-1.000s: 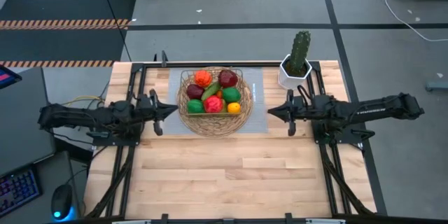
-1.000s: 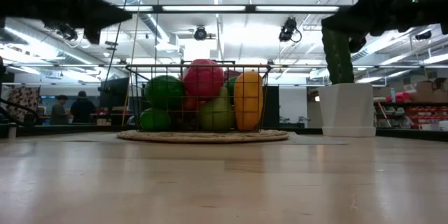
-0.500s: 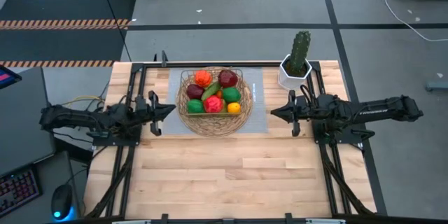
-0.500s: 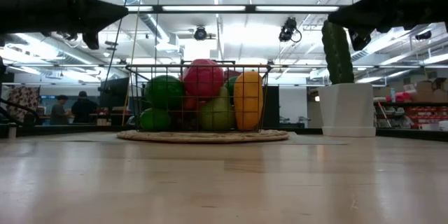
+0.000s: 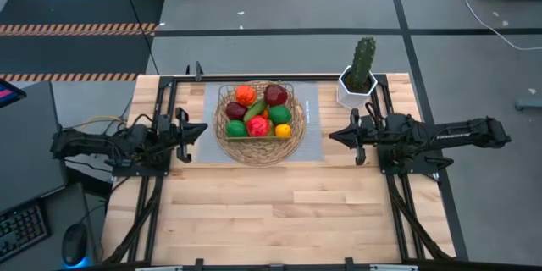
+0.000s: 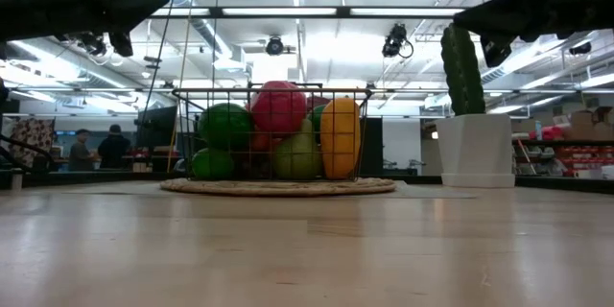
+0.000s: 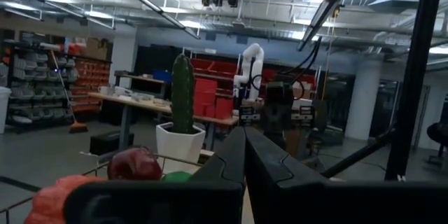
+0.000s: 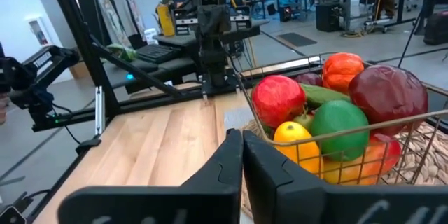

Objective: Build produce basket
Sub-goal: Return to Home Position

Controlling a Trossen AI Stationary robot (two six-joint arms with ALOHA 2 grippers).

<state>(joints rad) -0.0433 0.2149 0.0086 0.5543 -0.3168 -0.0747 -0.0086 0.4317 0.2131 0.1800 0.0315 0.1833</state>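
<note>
Resting at the far middle of the table (image 5: 279, 212), the basket (image 5: 254, 156) is filled with the produce (image 5: 258, 112). The left hand (image 5: 200, 129) and right hand (image 5: 335, 136) are held beside it, one on each side and clear of it, both closed and empty.

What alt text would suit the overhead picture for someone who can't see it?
A wire basket of colourful toy produce sits on a grey mat on a wooden table. The left arm and right arm flank it, jaws shut; a potted cactus stands beside the right arm.
</note>
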